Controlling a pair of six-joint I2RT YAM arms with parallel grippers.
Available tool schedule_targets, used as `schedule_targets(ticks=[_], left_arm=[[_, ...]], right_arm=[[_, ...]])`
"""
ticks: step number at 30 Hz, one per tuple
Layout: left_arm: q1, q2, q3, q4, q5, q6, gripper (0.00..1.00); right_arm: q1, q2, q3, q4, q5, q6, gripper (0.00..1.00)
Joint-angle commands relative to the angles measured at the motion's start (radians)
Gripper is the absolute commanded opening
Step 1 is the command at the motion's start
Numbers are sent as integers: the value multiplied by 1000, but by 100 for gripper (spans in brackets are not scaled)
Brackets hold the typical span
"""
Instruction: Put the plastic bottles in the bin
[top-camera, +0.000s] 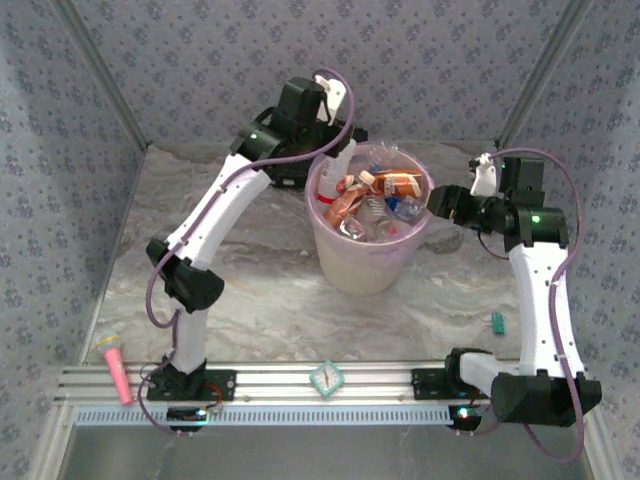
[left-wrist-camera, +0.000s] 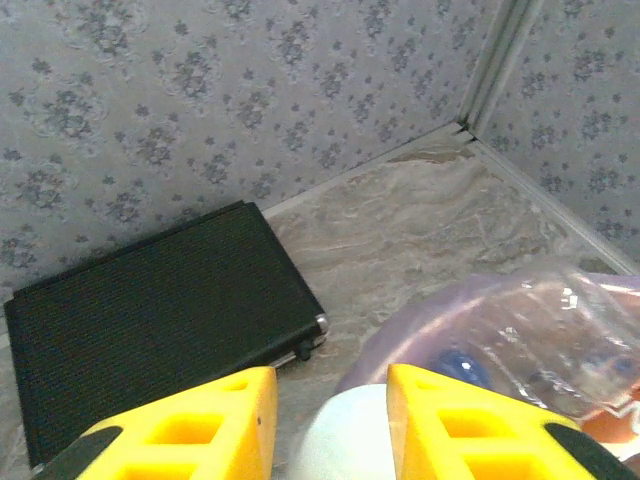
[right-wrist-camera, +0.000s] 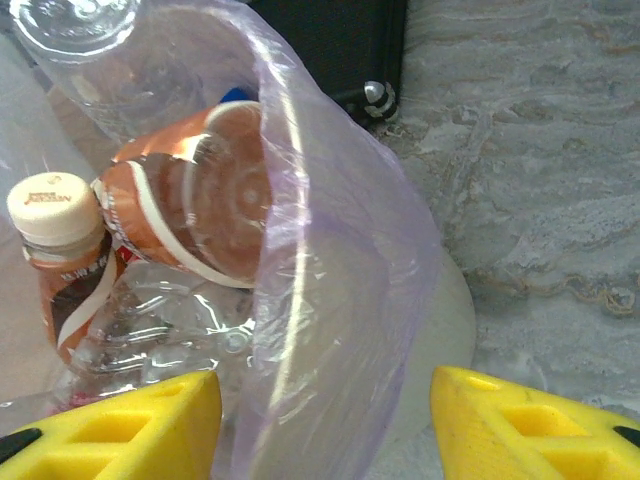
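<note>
My left end effector (left-wrist-camera: 330, 390) is clenched on a white bottle (left-wrist-camera: 338, 445), cut off at the frame's bottom, by the bin (top-camera: 365, 268) rim; a black case (left-wrist-camera: 150, 310) lies left. My right end effector (right-wrist-camera: 325, 390), released, straddles the pink bag (right-wrist-camera: 330, 280) veiling the plastic bottles (top-camera: 385, 205) inside.

Left arm (top-camera: 215, 215) and right arm (top-camera: 540, 290): white links, black joints, green indicator lights. Lavender cable (top-camera: 152, 300) routed along each. Gripper fingers (left-wrist-camera: 180, 435) yellow, with rectangular hollows.
</note>
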Motion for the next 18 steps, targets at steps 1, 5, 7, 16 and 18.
schedule_targets(ticks=[1, 5, 7, 16, 18], left_arm=[[-37, -12, -50, -3, -21, 3, 35], [-68, -11, -108, 37, -18, -14, 35], [-68, 2, -116, 33, -12, -29, 35], [-61, -50, -205, 68, -22, -59, 34], [-53, -72, -201, 75, -19, -62, 38]], right_arm=[[1, -11, -10, 9, 20, 27, 59], [26, 4, -21, 28, 53, 39, 59], [36, 7, -38, 52, 43, 51, 58], [76, 40, -45, 93, -40, 57, 52], [75, 34, -21, 78, -34, 50, 52]])
